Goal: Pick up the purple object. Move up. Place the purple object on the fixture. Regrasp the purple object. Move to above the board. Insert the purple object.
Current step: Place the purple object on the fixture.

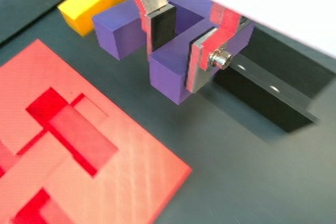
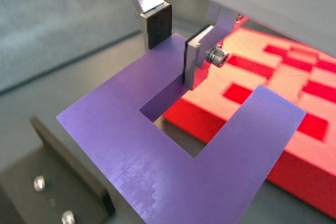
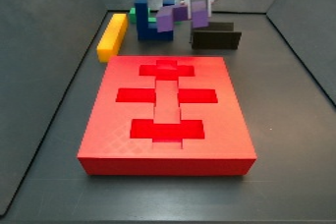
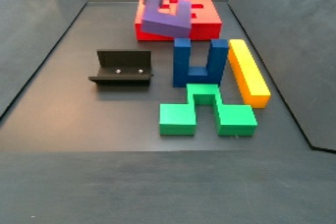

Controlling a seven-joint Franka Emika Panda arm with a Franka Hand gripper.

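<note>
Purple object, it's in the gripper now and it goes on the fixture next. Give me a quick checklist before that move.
1. Gripper shut on the purple object, above the floor beside the fixture: ok.
2. Piece lifted off the floor in a side view: ok.
3. Fixture ledge bare, nothing on it: ok.
4. Piece lined up over the fixture: cannot tell.
5. Blue block stands apart from the fixture: ok.

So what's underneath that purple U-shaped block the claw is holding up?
Nothing supports the purple U-shaped block: the gripper holds it in the air. Through its notch the big red board shows; so does some of the grey floor.
</note>
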